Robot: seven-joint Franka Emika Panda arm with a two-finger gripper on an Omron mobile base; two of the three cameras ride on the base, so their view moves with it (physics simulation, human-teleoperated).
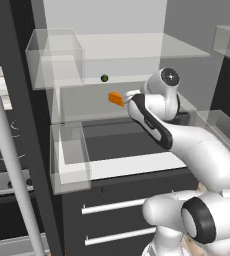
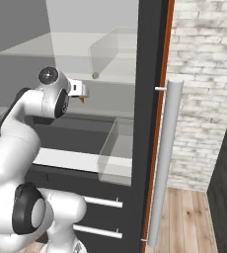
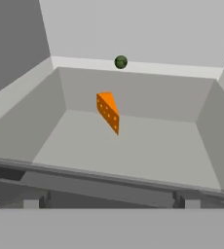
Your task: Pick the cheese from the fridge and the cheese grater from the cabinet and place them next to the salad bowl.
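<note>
So the cheese (image 3: 108, 112) is sitting on a pale grey shelf inside the fridge (image 1: 107, 50), roughly mid-shelf. It's a small orange wedge with little pale yellowish holes along its flat side, narrow point facing down toward the hand camera. From the left base camera you can see it (image 1: 115, 98) poking out just to the left of the wrist, and in the right base view only a sliver of orange (image 2: 81, 99) shows under the hand.

The gripper (image 3: 111, 200) is out in front of the cheese, clear of it and not touching; the wedge sits ahead of it and a little toward the left fingertip's side in the hand view. The fingers are spread as wide as they go, with nothing between them, tips (image 3: 31, 199) just peeking up at the bottom of the hand view.

Behind the cheese, up on the back ledge, there's a small dark green ball (image 3: 121, 62), well apart from the wedge.

Fridge interior is smooth matte grey with sloped walls. Shelves are translucent glass, and there are clear boxy door bins (image 1: 69, 155) on the left. Outer frame is dark, with a long round silver door handle (image 2: 163, 158), and white brick wall (image 2: 204, 89) next to it.
</note>
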